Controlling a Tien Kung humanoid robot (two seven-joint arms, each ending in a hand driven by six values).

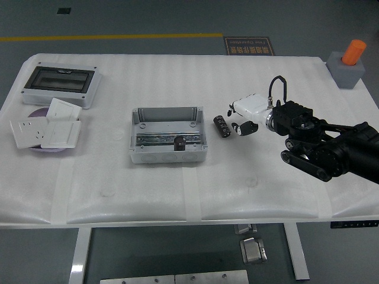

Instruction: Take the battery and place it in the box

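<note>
Hovering right hand (244, 118) with fingers loosely curled, pinching nothing, just at 3 o'clock of battery (221, 126) lying on table (237, 189) at 3 o'clock of box (169, 135), risking nudging and rolling it away through a sideways approach.

Black arm (323, 148) (white hand (250, 109))

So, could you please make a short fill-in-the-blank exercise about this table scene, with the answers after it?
1. The battery lies on the table to the ____ of the box.
2. The right hand holds ____.
3. The cylinder on the grey block is ____ in colour.
4. The battery is not yet ____ the box.

Answers: right; nothing; orange; inside
</note>
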